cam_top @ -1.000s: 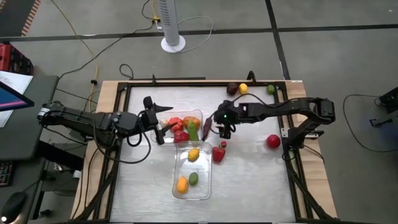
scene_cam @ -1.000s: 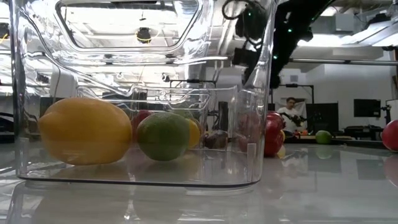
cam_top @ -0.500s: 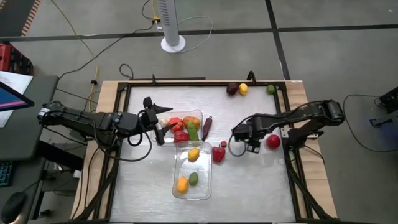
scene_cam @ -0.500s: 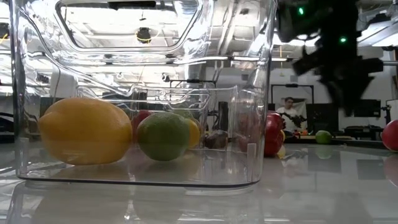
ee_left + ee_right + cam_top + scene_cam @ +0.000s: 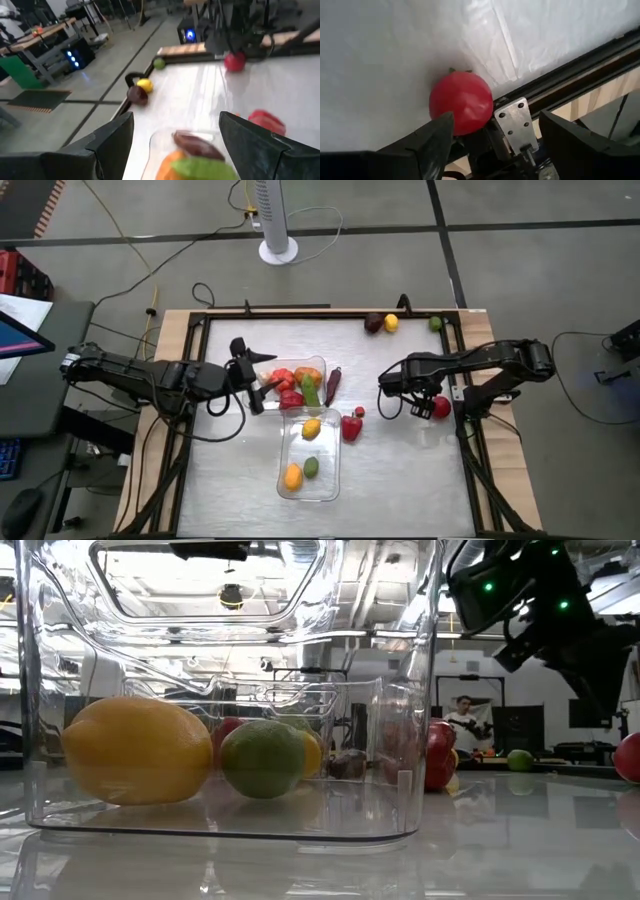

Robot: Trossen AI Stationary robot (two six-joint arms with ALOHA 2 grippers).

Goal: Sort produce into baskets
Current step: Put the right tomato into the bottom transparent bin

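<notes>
1. Reaching toward the table's right edge, the right gripper [image 5: 418, 402] hovers, jaws apart, by a red tomato [image 5: 461, 102].
2. Waiting open-jawed, the left gripper [image 5: 262, 385] sits beside the baskets [image 5: 322, 480] mid-table.

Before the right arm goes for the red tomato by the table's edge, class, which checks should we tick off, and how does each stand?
1. Right hand open: ok.
2. Right hand empty: ok.
3. Red tomato in front of its fingers, not yet between them: ok.
4. Tomato clear of the table's edge frame: not ok, it lies right beside it.
5. Left hand out of the way, over the far basket: ok.
6. Near basket has room: ok.
</notes>
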